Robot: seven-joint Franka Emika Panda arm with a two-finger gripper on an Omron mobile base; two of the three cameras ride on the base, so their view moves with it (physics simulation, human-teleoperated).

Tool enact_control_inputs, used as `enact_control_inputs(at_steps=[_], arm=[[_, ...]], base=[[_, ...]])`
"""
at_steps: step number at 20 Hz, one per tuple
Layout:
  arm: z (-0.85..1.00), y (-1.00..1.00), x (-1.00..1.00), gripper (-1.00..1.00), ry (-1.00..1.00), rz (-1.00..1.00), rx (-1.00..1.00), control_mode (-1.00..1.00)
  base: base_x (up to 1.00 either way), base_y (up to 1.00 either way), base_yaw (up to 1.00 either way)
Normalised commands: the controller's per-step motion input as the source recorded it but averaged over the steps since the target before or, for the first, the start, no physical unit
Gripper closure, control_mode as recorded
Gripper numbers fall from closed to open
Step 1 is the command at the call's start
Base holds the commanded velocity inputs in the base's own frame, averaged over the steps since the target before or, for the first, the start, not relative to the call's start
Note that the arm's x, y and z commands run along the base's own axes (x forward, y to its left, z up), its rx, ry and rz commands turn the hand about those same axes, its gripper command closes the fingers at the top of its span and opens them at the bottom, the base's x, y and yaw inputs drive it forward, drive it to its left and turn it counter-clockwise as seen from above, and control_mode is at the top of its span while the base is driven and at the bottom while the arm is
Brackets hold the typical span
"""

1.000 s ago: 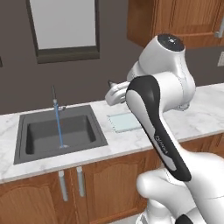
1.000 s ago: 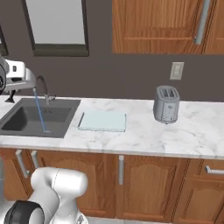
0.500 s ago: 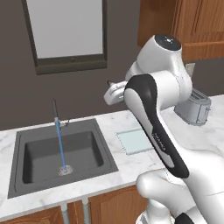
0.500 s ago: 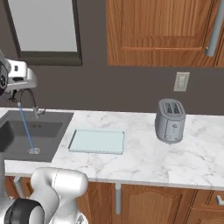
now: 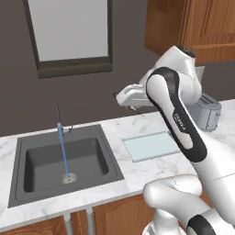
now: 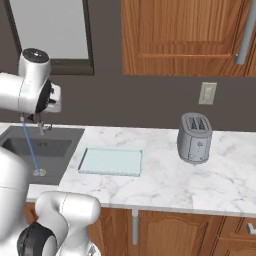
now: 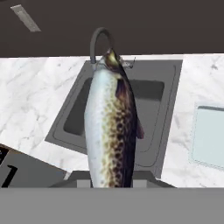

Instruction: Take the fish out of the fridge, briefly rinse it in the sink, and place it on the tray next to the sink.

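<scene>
Carrying the fish [image 7: 110,127] high above the counter [image 5: 137,170], the claw [image 5: 118,97] hangs over the sink [image 5: 64,161] basin, with the tray [image 5: 151,146] off to the right. In the hand view the fish runs straight out from the claw, speckled flank up, so the claw is judged clamped on its near end, though the finger tips themselves are hidden under the body. Water runs in a thin blue stream [image 5: 63,153] from the faucet [image 5: 58,114] down to the drain. Step in hand looks like the rinse: best done by swinging left and lowering so the fish's mid-body meets the stream, w/ grip kept firm since a wet fish may slip, and only a short dip. The faucet neck is the main obstacle; approach from the open front side of the basin, not over the spout. Tray sits bare just right of the sink, ready for the drop-off. A toaster [image 6: 195,138] stands further right, well clear of the path.
</scene>
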Motion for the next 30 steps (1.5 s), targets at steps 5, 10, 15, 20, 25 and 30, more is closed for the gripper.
enact_control_inputs(at_steps=[5, 10, 15, 20, 25, 30], arm=[[-0.51, 0.14, 0.22, 1.0, 0.27, 0.05, 0.15, -1.0], [-0.51, 0.37, 0.51, 1.0, 0.34, 0.04, 0.0, -1.0], [-0.37, 0.44, 0.38, 1.0, 0.35, 0.07, 0.0, -1.0], [-0.39, 0.16, 0.24, 1.0, 0.36, 0.09, 0.04, -1.0], [-0.5, 0.14, 0.04, 1.0, 0.32, 0.15, 0.04, -1.0], [-0.15, 0.2, 0.17, 1.0, 0.04, 0.04, 0.0, -1.0]], base=[[0.0, 0.0, 0.0], [0.0, 0.0, 0.0], [0.0, 0.0, 0.0], [0.0, 0.0, 0.0], [0.0, 0.0, 0.0], [0.0, 0.0, 0.0]])
